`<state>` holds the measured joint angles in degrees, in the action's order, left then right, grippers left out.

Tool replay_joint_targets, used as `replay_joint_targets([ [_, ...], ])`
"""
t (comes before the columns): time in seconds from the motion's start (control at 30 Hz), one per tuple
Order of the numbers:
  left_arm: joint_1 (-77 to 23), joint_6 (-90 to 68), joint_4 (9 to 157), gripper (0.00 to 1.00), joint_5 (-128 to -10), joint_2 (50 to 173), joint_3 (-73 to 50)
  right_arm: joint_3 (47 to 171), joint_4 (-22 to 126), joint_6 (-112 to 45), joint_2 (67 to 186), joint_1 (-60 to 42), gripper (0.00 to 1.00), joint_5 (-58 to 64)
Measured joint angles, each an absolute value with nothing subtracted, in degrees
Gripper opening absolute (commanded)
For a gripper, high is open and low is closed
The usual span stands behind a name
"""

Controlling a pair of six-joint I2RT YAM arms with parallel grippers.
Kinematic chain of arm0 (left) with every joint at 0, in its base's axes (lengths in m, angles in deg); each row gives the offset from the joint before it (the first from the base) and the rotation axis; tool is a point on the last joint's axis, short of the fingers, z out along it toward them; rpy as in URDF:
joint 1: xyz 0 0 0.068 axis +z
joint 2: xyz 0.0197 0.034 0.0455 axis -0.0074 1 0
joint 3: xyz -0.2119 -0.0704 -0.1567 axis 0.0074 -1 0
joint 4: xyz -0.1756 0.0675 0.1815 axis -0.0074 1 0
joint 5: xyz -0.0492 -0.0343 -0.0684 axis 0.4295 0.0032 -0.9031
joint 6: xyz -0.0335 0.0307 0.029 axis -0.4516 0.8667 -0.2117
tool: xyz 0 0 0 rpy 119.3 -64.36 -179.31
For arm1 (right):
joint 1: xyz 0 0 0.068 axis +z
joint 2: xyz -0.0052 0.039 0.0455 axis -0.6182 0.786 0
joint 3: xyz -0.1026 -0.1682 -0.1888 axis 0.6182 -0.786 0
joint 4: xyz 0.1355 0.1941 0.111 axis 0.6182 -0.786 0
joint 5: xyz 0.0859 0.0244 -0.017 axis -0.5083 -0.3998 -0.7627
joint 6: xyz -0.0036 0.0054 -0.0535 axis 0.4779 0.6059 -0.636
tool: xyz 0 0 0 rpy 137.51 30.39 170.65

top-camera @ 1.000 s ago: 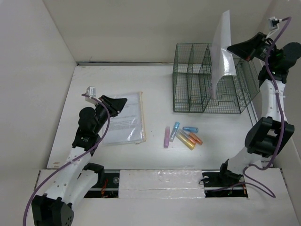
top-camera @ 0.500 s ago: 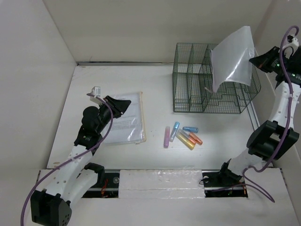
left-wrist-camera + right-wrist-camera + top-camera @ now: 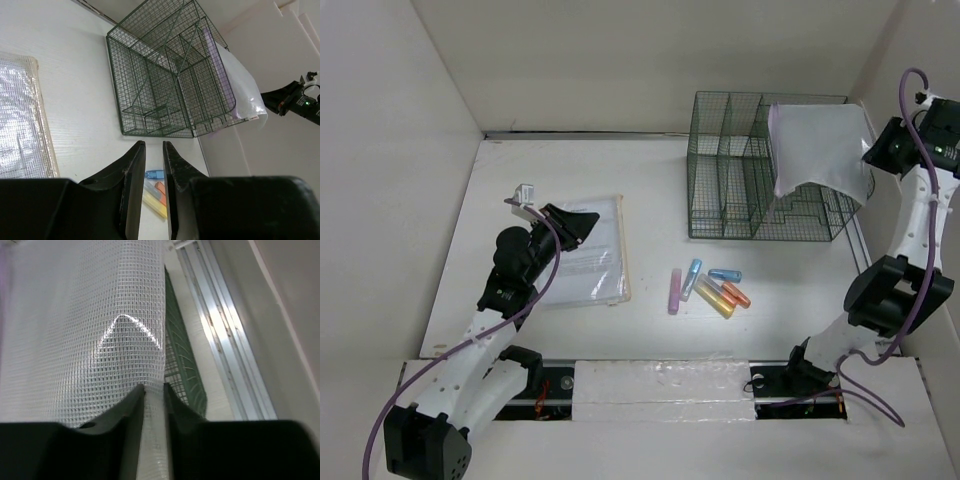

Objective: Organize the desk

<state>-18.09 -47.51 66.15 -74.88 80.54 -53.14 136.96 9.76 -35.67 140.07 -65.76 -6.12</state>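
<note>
The white worktop (image 3: 540, 170) fills the space between the white walls, with both arm bases along its near edge. A dark green wire rack (image 3: 725, 170) stands on its far right part.

The right arm reaches up at the far right. Its fingers (image 3: 127, 410) are slightly open around the edge of a translucent mesh pouch (image 3: 820, 148), and the thin sheet is between them in the right wrist view. From above, the pouch spreads over the right section of the rack, with its left lower corner hanging down against the wires. I cannot tell whether any of it sits inside a compartment.

The left arm is on the left side. Its fingers (image 3: 578, 220) hover over the far edge of a second flat mesh pouch with papers (image 3: 595, 265), which lies on the worktop left of centre. In the left wrist view these fingers are almost together, leaving only a narrow slit, and nothing is between them.

Between that pouch and the rack, nearer the arms, five highlighters lie close together on the worktop: pink (image 3: 673, 291), pale blue (image 3: 691, 279), blue (image 3: 725, 275), orange (image 3: 735, 294) and yellow (image 3: 715, 299).
</note>
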Motion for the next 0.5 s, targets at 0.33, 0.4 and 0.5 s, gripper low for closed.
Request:
replay_joint_targets([
  [0.33, -18.09, -47.67, 66.17, 0.17, -74.79, 79.95, -53.4, 142.27, 6.0, -37.31, 146.72, -61.06, 0.65, 4.97],
  [0.4, -18.16, -47.67, 66.17, 0.16, -74.72, 79.77, -53.45, 144.39, 5.63, -37.74, 148.23, -59.44, 0.67, 7.41],
  [0.5, -18.62, -47.67, 66.17, 0.16, -74.57, 79.64, -53.45, 145.99, 4.97, -38.2, 148.79, -57.8, 0.69, 10.65],
])
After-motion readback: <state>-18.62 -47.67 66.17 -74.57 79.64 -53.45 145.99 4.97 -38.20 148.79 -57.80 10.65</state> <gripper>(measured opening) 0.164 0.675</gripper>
